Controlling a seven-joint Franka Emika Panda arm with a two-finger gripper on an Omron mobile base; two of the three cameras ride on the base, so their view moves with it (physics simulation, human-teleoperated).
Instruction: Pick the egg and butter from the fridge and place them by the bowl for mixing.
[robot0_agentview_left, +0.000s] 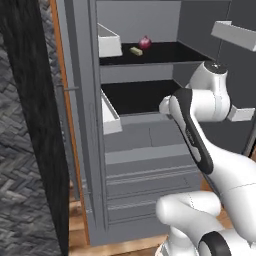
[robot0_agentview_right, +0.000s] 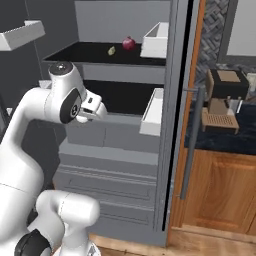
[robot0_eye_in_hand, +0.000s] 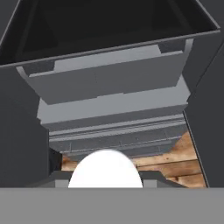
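Note:
The fridge (robot0_agentview_left: 90, 125) stands open in front of me, with black shelves and grey drawers (robot0_agentview_right: 110, 175). The butter (robot0_agentview_left: 136, 50), a small pale yellow stick, lies on the upper shelf; it shows again as the butter (robot0_agentview_right: 111, 50) in the right base view. The white egg (robot0_eye_in_hand: 105, 168) sits large at the bottom of the hand view, between the dark tips of my gripper (robot0_eye_in_hand: 105, 177), which is shut on it. The hand (robot0_agentview_right: 94, 107) hangs in front of the lower shelf, pointing down over the drawers. The bowl is out of view.
A dark red round item (robot0_agentview_left: 145, 42) sits beside the butter. White door bins (robot0_agentview_left: 109, 41) (robot0_agentview_right: 152, 112) jut out from the doors. A coffee machine (robot0_agentview_right: 225, 97) stands on the dark counter to the right, above wooden cabinets (robot0_agentview_right: 220, 190).

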